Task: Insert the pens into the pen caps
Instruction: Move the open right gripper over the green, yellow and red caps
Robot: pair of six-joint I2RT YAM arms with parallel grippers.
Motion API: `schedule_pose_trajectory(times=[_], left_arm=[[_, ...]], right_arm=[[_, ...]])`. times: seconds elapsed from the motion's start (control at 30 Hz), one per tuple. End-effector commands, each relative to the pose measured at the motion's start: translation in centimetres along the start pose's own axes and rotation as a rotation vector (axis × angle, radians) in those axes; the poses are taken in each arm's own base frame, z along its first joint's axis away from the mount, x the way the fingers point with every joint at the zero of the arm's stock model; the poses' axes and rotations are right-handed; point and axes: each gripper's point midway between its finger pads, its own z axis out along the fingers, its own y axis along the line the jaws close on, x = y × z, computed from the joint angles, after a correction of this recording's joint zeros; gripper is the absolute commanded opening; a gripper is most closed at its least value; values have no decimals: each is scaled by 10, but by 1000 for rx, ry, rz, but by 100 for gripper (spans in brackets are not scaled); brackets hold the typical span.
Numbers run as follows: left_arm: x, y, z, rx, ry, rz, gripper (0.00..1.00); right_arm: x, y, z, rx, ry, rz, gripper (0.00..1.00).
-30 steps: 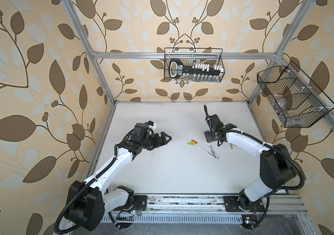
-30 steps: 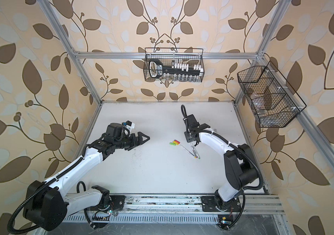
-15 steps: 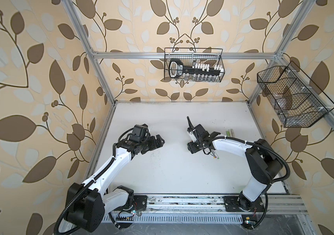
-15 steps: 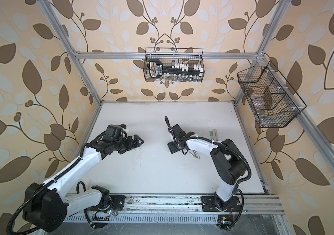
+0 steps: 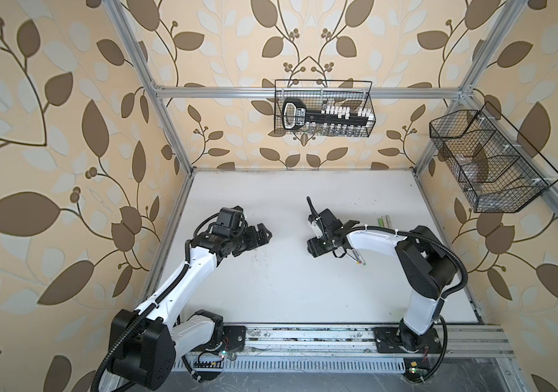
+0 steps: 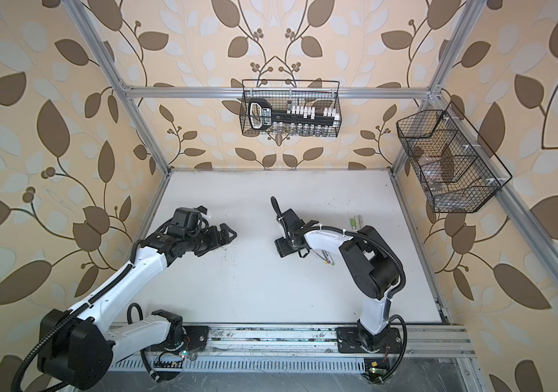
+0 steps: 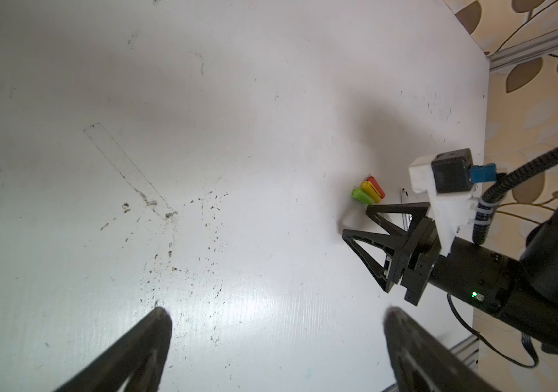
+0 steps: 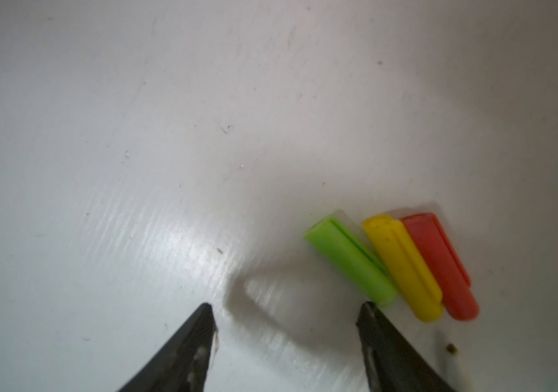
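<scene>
Three pen caps lie side by side on the white table: lime green [image 8: 350,261], yellow [image 8: 403,268] and red [image 8: 440,266]. My right gripper [image 8: 286,307] is open just short of them, one fingertip [image 8: 367,310] right at the green cap's end. The left wrist view shows the same caps [image 7: 369,190] beyond the right gripper [image 7: 355,220]. In both top views the right gripper [image 5: 313,247] [image 6: 279,247] hides the caps. Thin white pens [image 5: 355,256] [image 6: 325,257] lie under the right forearm. Two thicker pens [image 5: 384,222] [image 6: 355,222] lie farther right. My left gripper [image 5: 265,232] [image 7: 276,314] is open and empty.
Two black wire baskets hang on the walls, one at the back [image 5: 323,108] and one at the right [image 5: 488,159]. Metal frame posts edge the table [image 5: 304,292]. Dark specks dot the surface in front of the left gripper.
The right gripper swung left from above the thin pens to the caps, which it now covers in the top views. The left gripper drew back to the left, still open.
</scene>
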Motion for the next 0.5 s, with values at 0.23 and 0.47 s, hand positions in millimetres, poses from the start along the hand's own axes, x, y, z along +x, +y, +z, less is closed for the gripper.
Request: schedule_pose_trajectory(times=[0.23, 0.47], left_arm=[[-9, -11, -5, 48, -26, 27, 99], [-10, -12, -7, 48, -26, 29, 99]], right_arm=[[-6, -8, 16, 2, 29, 18, 69], [-10, -13, 20, 10, 36, 22, 69]])
